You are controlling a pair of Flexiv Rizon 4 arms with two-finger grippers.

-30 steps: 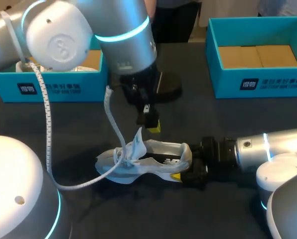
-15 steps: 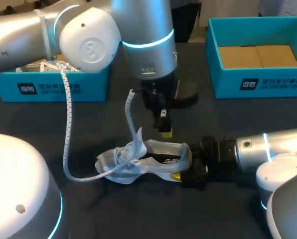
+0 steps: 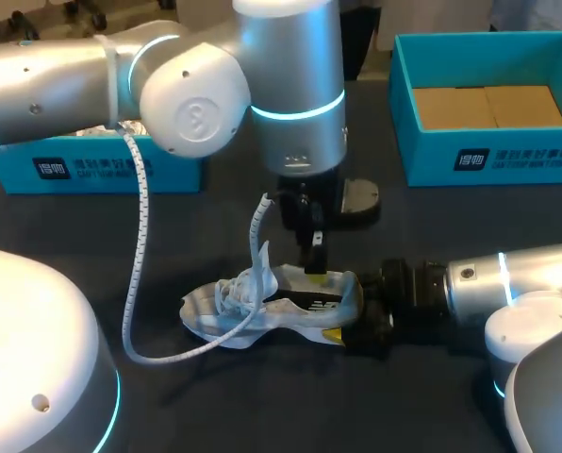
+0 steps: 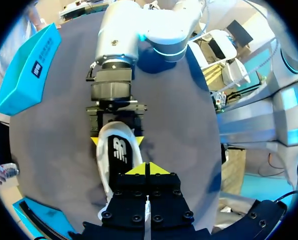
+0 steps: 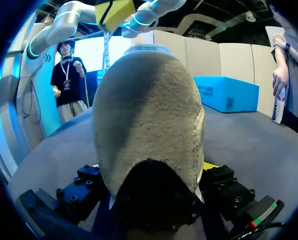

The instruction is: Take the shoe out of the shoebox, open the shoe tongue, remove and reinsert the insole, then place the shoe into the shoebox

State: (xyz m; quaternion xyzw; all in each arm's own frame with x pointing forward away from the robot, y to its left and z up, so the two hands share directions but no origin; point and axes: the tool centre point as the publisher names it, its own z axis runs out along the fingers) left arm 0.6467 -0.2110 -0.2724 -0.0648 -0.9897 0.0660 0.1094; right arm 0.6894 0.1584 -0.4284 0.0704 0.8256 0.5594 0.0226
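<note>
Shoe (image 3: 267,307) is out, lying mid table (image 3: 470,236), heel clamped by the right gripper (image 3: 340,332); left gripper (image 3: 315,266), tips pinched together, hovers over its opening; tongue is pulled open; insole and reboxing seemingly remain

There is one white shoe (image 3: 272,307) on one dark surface (image 3: 451,236). There are two teal boxes, the left box (image 3: 92,168) and the right box (image 3: 488,156), both beyond the shoe. Two arms reach to the shoe, each with two yellow-tipped fingers: the left gripper (image 3: 315,271) and the right gripper (image 3: 350,310).
</note>
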